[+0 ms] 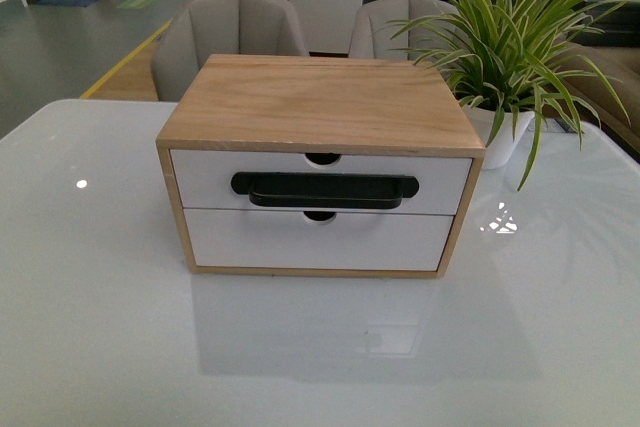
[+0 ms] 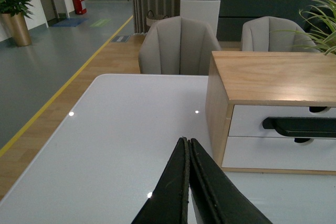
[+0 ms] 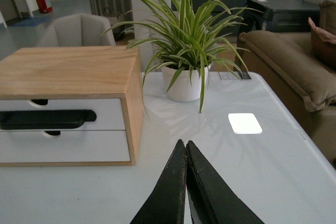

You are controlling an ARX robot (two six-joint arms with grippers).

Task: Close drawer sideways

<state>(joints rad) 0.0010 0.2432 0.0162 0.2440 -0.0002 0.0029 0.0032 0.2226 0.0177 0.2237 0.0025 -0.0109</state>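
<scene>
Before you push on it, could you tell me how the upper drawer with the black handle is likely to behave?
The drawer looks rigid, wood with a white panel, so it probably won't flex. It sits nearly flush already, so little travel likely remains. The cabinet could slide on the glossy table.

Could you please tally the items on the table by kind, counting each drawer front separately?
Wooden cabinet: 1
Drawer fronts: 2, the drawer with the black bar handle, and the plain lower drawer front
Potted plant: 1
Total: 4 on the table
</scene>
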